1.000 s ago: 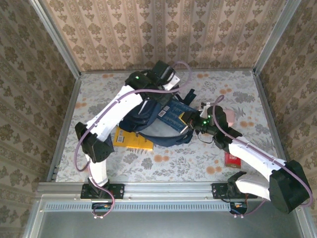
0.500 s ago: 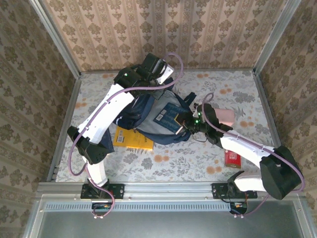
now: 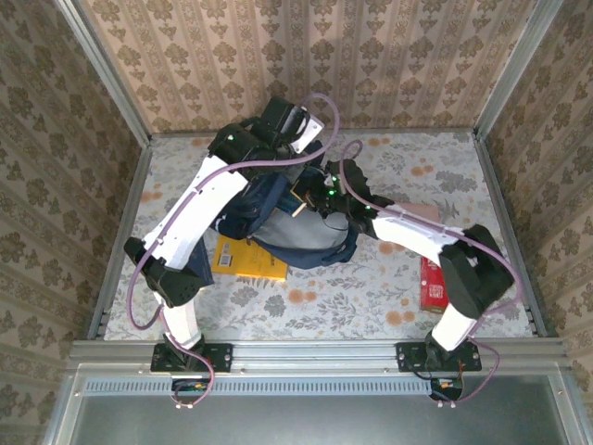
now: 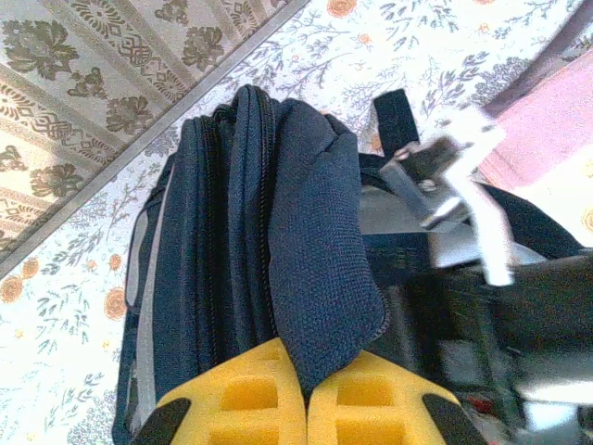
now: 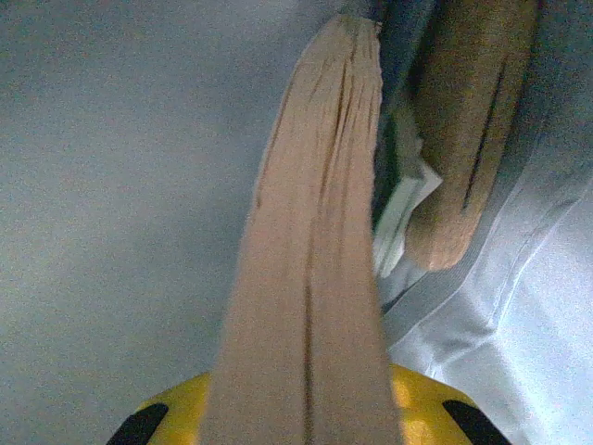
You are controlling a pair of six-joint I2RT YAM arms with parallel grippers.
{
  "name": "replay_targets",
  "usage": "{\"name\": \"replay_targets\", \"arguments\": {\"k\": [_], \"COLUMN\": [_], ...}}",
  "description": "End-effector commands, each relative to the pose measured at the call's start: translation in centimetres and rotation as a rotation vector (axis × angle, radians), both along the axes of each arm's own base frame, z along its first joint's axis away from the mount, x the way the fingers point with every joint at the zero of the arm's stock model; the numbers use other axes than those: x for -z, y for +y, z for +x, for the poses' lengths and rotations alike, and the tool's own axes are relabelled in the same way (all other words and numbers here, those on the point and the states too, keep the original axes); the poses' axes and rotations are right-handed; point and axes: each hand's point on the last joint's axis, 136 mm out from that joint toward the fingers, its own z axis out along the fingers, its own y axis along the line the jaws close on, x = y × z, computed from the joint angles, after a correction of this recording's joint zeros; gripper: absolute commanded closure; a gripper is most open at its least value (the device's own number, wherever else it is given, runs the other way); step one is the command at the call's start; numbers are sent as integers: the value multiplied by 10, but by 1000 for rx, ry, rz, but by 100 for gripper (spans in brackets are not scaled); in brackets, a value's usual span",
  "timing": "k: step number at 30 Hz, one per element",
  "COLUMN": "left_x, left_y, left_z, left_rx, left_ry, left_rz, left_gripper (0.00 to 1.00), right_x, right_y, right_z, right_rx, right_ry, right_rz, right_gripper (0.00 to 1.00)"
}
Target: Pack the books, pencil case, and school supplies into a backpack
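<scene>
**A:** Where do things stand?

**B:** The backpack [image 3: 306, 243] lies mid-bench [image 3: 371, 306]. The left tool [image 4: 306, 408] is pinched shut on a flap of its navy fabric at the far end, holding the mouth up. The right tool [image 5: 306, 408] is down inside against pale grey lining. It is closed on a flat tan slab ribbed like page edges, which I'd judge to be a book [image 5: 315, 232] seen edge-on.

**A:** Anything else in there?

**B:** Another tan-edged book [image 5: 463, 120] sits just beside the book, with something white wedged between them that I can't make out.

**A:** What worries you?

**B:** Three things. The flap is thin cloth in a narrow pinch. If it slides out, the mouth drops onto the right arm and the book snags on the way in. The book is also gripped by one edge only, so if its leading corner catches the lining or jams against the other book, it could twist in the grip. And the two arms are close together over the opening, so a careless withdrawal could knock one against the other.

**A:** And what's outside the bag?

**B:** The yellow book [image 3: 243, 260] lies on the bench, partly under the backpack's near-left side. If the bag gets tugged, that book may be dragged or buried deeper. The red pack [image 3: 432, 295] lies well apart near the right edge, and the pink box [image 4: 542, 116] is close by the right arm — a wide swing could sweep it.
</scene>
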Motion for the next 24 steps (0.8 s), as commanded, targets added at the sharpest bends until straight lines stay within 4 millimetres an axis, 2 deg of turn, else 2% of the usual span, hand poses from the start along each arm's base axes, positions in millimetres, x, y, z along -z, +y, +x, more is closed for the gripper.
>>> {"name": "replay_targets", "arguments": {"k": [1,4,7,12,15,18,24], "left_x": [-73,-81,-87,-95,-97,-92,-82], "left_y": [-2,-1,4,13,16,8,-14], "left_z": [-3,-3,-1,2,3,1,-2], "left_rx": [11,8,-3,-23,-27,-6,37], "left_ry": [-153,-170,-184,-198,-196,-163,-92], "left_rz": [-179,-189,-197,-218,-233,-253,-344], "left_gripper": [100,100,100,100,100,100,100], "right_x": [1,18,41,82,100,99,69], "right_y": [15,22,19,7,3,8,35], "right_z": [20,28,30,17,9,10,30], "right_rx": [42,54,80,97,91,72,46], "right_ry": [29,44,75,149,178,175,128], "right_rz": [39,-5,-69,-136,-146,-133,-103], "right_gripper": [100,100,100,100,100,100,100]}}
